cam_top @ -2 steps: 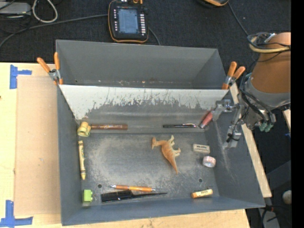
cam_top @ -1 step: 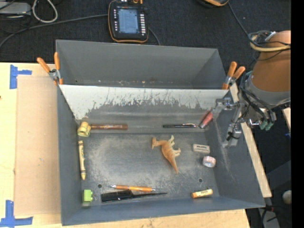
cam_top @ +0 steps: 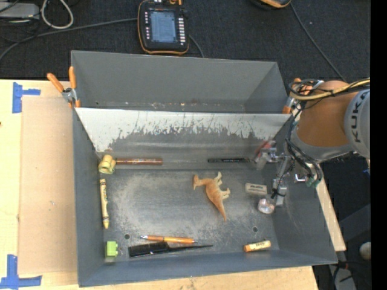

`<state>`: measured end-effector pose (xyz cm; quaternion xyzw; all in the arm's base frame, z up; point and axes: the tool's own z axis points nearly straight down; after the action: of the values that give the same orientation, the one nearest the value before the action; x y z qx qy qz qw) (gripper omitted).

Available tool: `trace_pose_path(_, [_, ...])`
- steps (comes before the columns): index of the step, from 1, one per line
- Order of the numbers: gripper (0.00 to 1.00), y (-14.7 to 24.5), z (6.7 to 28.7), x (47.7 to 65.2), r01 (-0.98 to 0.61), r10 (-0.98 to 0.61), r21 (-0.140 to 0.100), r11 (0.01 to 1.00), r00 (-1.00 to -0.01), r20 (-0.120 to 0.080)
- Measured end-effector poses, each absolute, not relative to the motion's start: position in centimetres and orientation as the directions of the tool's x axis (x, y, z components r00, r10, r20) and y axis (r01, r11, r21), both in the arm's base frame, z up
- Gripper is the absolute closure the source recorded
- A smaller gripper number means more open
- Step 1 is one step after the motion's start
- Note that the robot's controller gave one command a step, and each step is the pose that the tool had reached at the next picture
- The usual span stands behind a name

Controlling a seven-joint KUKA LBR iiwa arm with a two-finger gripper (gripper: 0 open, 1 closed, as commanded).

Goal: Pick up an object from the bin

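My gripper [cam_top: 279, 191] hangs low at the right side of the bin, close to the right wall. Just below it lies a small round greyish thing [cam_top: 266, 206], almost touching its tip. A small tan block [cam_top: 256, 188] lies flat a little to its left. Further left, near the bin's middle, a tan toy dinosaur [cam_top: 213, 193] lies on its side. Nothing can be made out held in the gripper.
A black pen [cam_top: 228, 160] lies along the back wall, with a yellow-headed mallet [cam_top: 109, 164] at the back left. A yellow crayon [cam_top: 104, 203] lies by the left wall. Along the front are a green block [cam_top: 111, 249], an orange pencil [cam_top: 169, 240], a black pen [cam_top: 166, 249] and an orange stub [cam_top: 257, 246].
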<state>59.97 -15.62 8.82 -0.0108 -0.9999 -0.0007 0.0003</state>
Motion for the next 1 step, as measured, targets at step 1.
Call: trace_pose_path(1, [0.0,-15.87,16.25,61.12,-0.044,-0.044,-0.004,0.999,-0.999,-0.02])
